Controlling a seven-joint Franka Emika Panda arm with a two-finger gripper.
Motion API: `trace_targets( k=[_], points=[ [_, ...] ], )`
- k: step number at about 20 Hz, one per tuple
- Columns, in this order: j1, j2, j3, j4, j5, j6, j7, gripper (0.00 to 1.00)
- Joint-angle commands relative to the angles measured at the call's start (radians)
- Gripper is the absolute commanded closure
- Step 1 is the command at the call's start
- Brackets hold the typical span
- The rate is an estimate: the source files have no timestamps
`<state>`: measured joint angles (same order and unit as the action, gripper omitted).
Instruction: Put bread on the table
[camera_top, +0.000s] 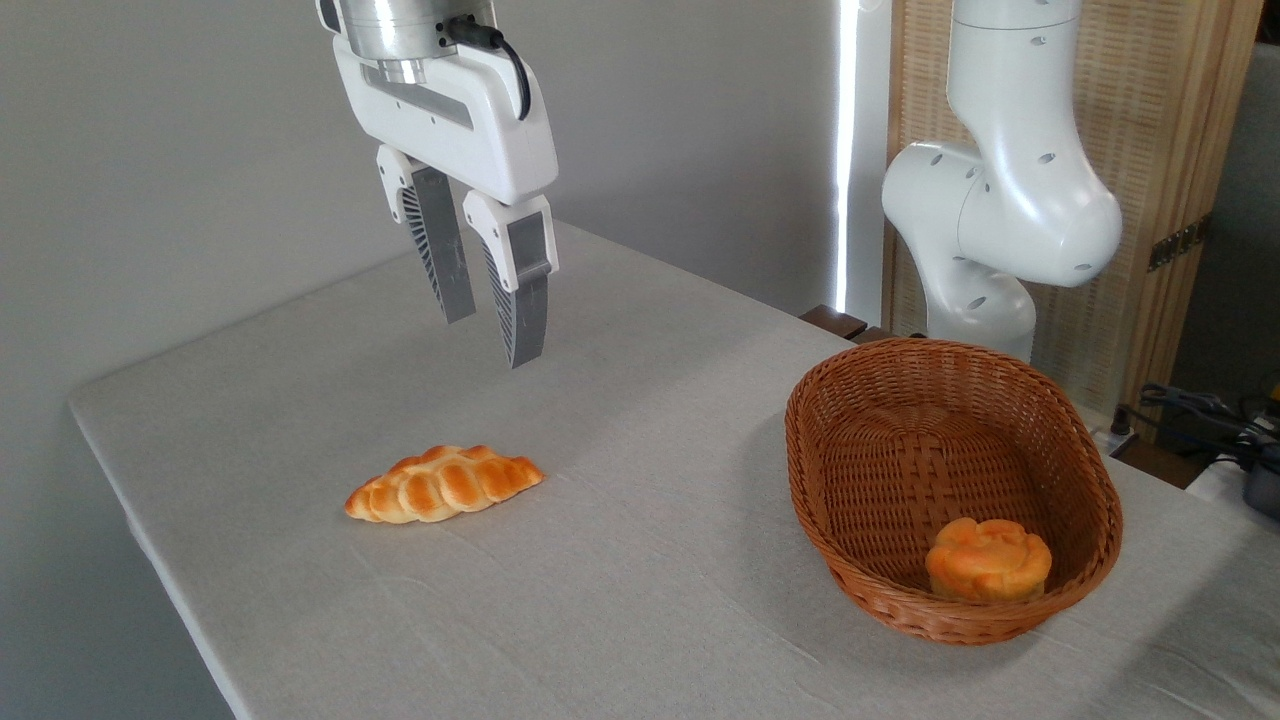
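The bread (988, 560), a small round muffin-shaped bun with a deep orange knobbly top and a paler base, sits inside the brown oval wicker basket (880, 400), down at its near end against the woven wall. The basket's rim rises around the bun on every side. The basket rests on the table (620, 600), which is covered with a light grey-beige, slightly wrinkled cloth, toward its right side. Well apart from it, left of the table's middle, a longer golden braided loaf (445, 484) lies flat on the cloth. The gripper (495, 335) hangs in the air above and behind the loaf, fingers pointing down and tilted slightly, touching nothing. Its two fingers stand fully open and hold nothing. The white arm's base (1000, 200) stands behind the basket.
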<state>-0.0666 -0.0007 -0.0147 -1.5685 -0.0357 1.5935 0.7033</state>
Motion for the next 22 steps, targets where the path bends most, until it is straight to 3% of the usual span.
trace_targets(
  k=[1,22],
  points=[
    [-0.013,-0.002,0.021,0.004,-0.007,-0.003,0.011,0.0],
    [-0.01,0.004,0.042,0.004,-0.007,-0.003,0.019,0.0]
  ],
)
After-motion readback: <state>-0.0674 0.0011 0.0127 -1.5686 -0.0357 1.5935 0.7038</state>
